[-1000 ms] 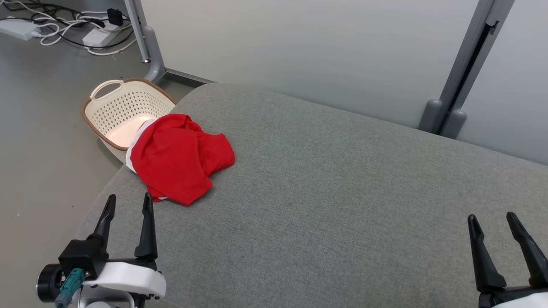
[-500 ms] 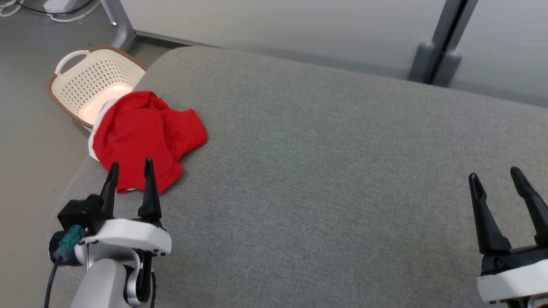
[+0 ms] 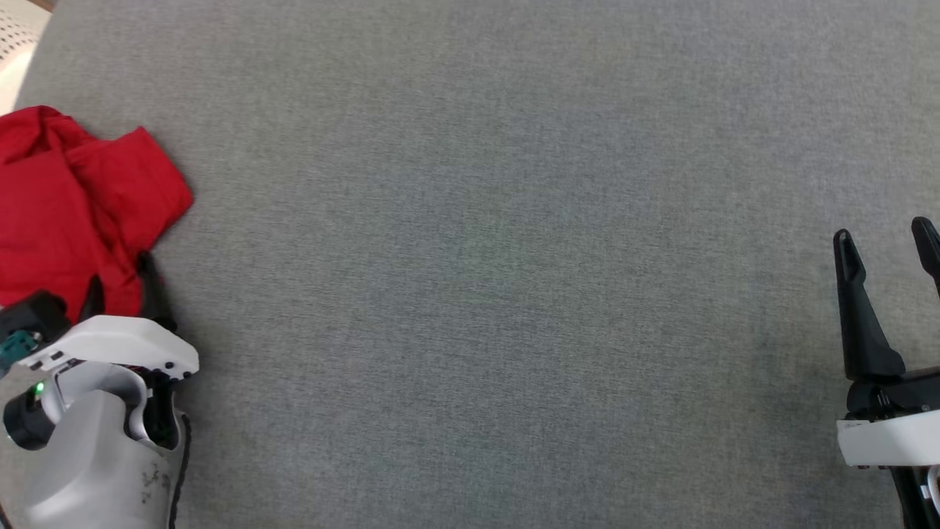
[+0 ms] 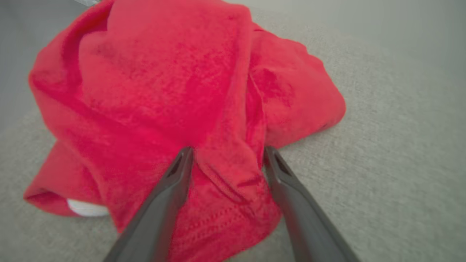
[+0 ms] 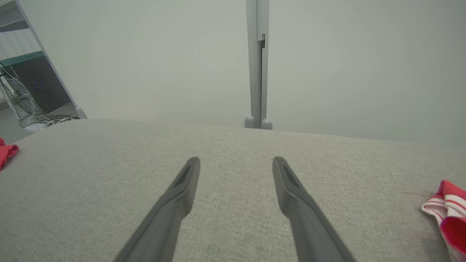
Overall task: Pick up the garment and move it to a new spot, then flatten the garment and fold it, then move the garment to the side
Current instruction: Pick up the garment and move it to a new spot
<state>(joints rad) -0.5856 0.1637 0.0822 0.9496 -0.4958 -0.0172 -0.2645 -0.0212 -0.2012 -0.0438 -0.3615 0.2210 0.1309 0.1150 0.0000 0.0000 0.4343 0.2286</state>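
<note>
while our left gripper (image 4: 228,151) stands with its two fingers apart, straddling a raised fold of the crumpled red garment (image 4: 164,91), we see the cloth between them loose, not clamped. the garment lies bunched at the left edge of the grey fabric cushion (image 3: 514,220). our right gripper (image 3: 881,229) hangs with fingers spread wide over bare cushion near the right edge.

A grey woven fabric surface (image 3: 514,220) spreads wide under soft, even light. Behind it stands a pale, plain wall (image 5: 164,54), split by a grey upright post (image 5: 257,54) with two rounded feet. At far left a dark cabinet (image 5: 40,83) stands with tangled cables (image 5: 51,119) beside it
</note>
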